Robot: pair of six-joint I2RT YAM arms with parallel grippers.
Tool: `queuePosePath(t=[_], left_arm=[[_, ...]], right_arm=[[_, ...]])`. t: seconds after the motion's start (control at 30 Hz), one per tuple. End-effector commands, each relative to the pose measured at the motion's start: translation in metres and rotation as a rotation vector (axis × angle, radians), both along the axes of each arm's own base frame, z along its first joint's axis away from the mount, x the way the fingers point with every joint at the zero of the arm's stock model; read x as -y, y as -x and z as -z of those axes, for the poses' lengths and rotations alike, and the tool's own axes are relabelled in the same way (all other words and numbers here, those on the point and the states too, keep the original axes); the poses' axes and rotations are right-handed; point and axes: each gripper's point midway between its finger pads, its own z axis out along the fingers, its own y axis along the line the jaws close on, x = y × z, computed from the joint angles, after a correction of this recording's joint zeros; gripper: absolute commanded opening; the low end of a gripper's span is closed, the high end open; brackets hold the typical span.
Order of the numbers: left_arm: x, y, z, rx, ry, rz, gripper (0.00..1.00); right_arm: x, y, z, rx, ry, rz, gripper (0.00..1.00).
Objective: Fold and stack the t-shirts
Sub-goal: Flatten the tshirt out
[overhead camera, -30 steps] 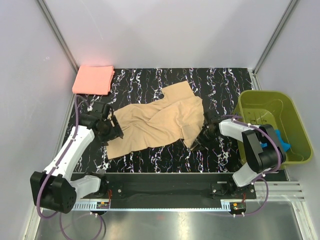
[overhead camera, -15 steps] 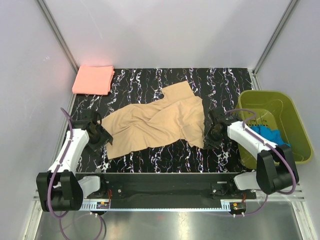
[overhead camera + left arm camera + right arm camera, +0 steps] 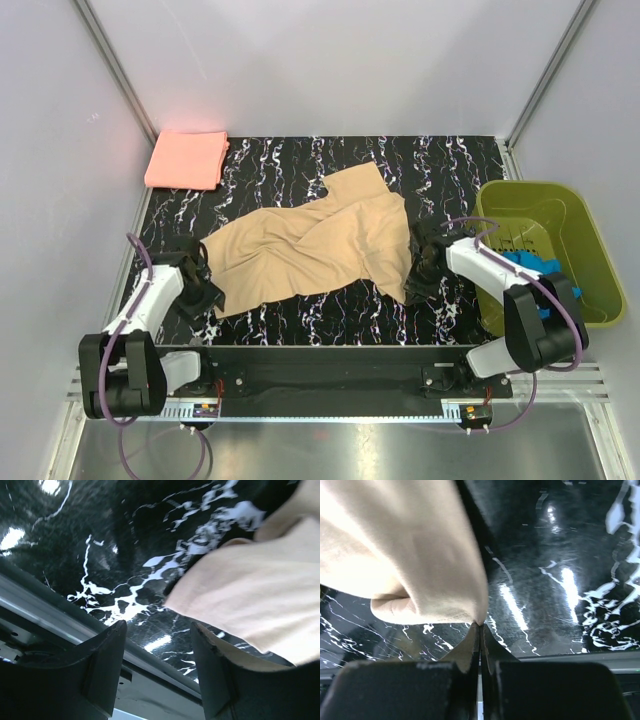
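The spread t-shirt (image 3: 310,250) lies across the middle of the table (image 3: 440,160). The folded t-shirt (image 3: 187,160) sits at the table's 10 o'clock corner, well apart from it. The basket (image 3: 530,187) stands beside the 3 o'clock edge. My left gripper (image 3: 205,290) is at the spread t-shirt's 8 o'clock corner, my right gripper (image 3: 418,285) at its 4 o'clock corner.

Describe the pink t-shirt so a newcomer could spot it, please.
Find the black marbled table and look to its far left corner. The salmon-pink t-shirt lies there, folded into a neat square, unlike the tan t-shirt spread crumpled mid-table.
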Motion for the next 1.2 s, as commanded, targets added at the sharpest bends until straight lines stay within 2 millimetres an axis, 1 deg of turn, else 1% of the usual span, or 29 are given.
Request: queuePosePath(t=[0.0,0.07,0.1,0.17,0.23,0.3,0.37,0.4,0.53,0.7,0.83,0.9,0.97,1.0,1.03,1.07,1.13,1.17], left_arm=[[0.004,0.0,0.008,-0.004,0.025,-0.058,0.58],[0.006,0.005,0.017,-0.033,0.037,-0.07,0.57],[0.007,0.007,0.021,-0.045,0.039,-0.076,0.57],[0.008,0.006,0.028,-0.048,0.044,-0.075,0.54],[0.006,-0.002,0.029,-0.029,0.034,-0.073,0.53],[0.003,-0.01,0.026,-0.011,0.023,-0.068,0.52],[0.002,-0.013,0.022,-0.003,0.02,-0.053,0.52],[0.002,-0.011,0.017,-0.001,0.02,-0.053,0.52],[0.0,-0.01,0.009,0.038,0.005,-0.071,0.52],[0.001,-0.016,0.004,0.046,0.01,-0.068,0.5],[-0.001,-0.013,-0.007,0.032,0.003,-0.051,0.47],[-0.003,-0.008,-0.008,0.005,-0.013,-0.052,0.47],[-0.004,-0.01,-0.007,0.018,-0.017,-0.06,0.48],[-0.005,-0.012,-0.006,0.02,-0.02,-0.064,0.51],[-0.004,-0.014,-0.005,0.02,-0.015,-0.065,0.55],[-0.004,-0.017,-0.005,0.028,-0.015,-0.053,0.56],[-0.006,-0.014,-0.001,-0.006,-0.026,-0.056,0.57],[-0.004,-0.011,0.004,-0.013,-0.016,-0.051,0.57]], right_arm=[[-0.012,-0.008,-0.007,0.02,-0.012,-0.075,0.0],[-0.016,-0.01,-0.005,0.01,-0.018,-0.085,0.0],[-0.02,-0.012,-0.007,0.017,-0.027,-0.097,0.0],[-0.024,-0.016,-0.01,0.029,-0.029,-0.108,0.0],[-0.026,-0.018,-0.013,0.041,-0.027,-0.114,0.0],[-0.028,-0.016,-0.015,0.044,-0.029,-0.127,0.0],[-0.032,-0.015,-0.016,0.048,-0.039,-0.134,0.0],[-0.034,-0.011,-0.014,0.042,-0.043,-0.141,0.0],[-0.036,-0.006,-0.01,0.032,-0.046,-0.144,0.0],[-0.039,-0.008,-0.014,0.036,-0.05,-0.147,0.0],[-0.04,-0.008,-0.014,0.03,-0.046,-0.15,0.0],[-0.04,-0.007,-0.013,0.024,-0.042,-0.151,0.0],[-0.038,-0.004,-0.012,0.001,-0.025,-0.151,0.0],[-0.038,0.003,-0.007,-0.038,-0.008,-0.167,0.0],[-0.038,0.004,-0.006,-0.05,0.002,-0.176,0.0],[-0.04,0.002,-0.005,-0.054,0.02,-0.188,0.0],[-0.044,0.005,-0.006,-0.064,0.033,-0.225,0.0],[-0.048,0.003,-0.008,-0.064,0.026,-0.231,0.0]])
